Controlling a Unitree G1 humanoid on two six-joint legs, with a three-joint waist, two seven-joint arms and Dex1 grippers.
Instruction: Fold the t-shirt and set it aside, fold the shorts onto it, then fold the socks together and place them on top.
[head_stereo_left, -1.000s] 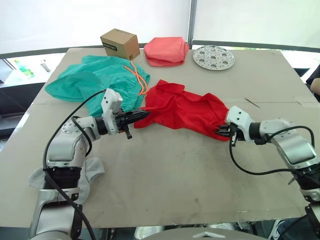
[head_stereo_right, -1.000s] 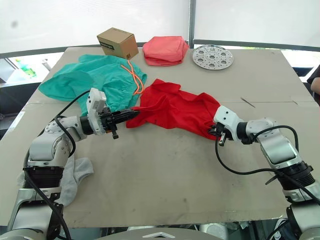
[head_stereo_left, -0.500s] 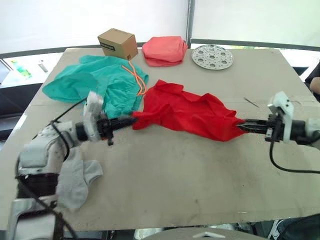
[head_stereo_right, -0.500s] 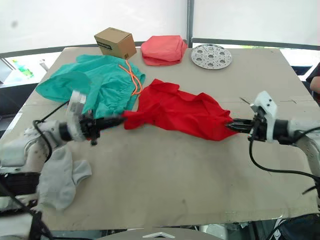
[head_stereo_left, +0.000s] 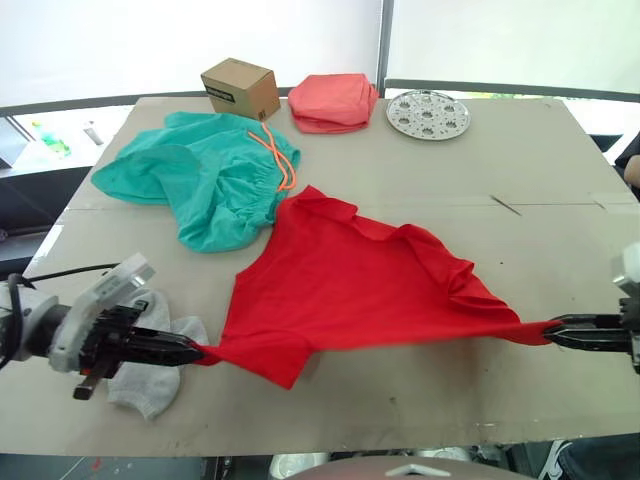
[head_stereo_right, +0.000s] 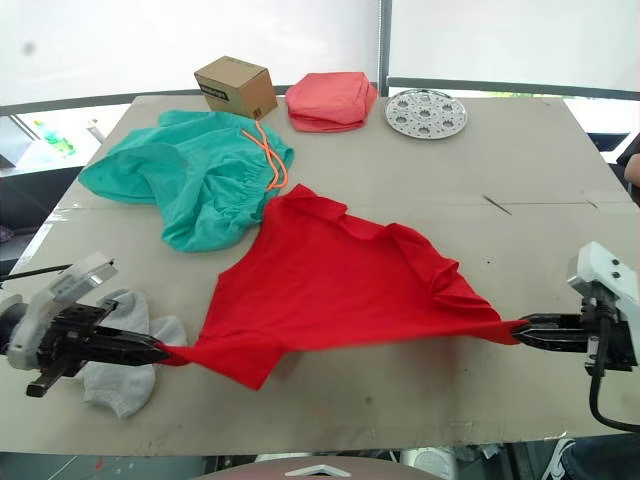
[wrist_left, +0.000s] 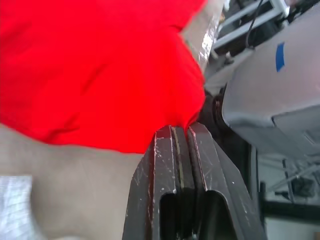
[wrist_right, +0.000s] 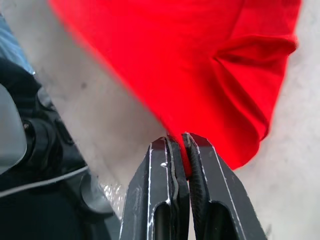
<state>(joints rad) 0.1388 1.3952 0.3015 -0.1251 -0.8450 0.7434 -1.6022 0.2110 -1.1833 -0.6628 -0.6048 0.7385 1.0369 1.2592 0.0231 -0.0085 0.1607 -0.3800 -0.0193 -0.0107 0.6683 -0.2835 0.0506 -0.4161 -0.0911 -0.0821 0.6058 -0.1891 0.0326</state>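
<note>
Part of the socks (head_stereo_left: 150, 375) sits hidden under the left gripper (head_stereo_left: 196, 351), and the right gripper (head_stereo_left: 548, 331) arm runs off frame at 3 o'clock. Both are clenched on opposite corners of the t-shirt (head_stereo_left: 350, 290), which is stretched out, plain bright red, mid-table, with the shorts (head_stereo_left: 205, 180) at its 10 o'clock.
</note>
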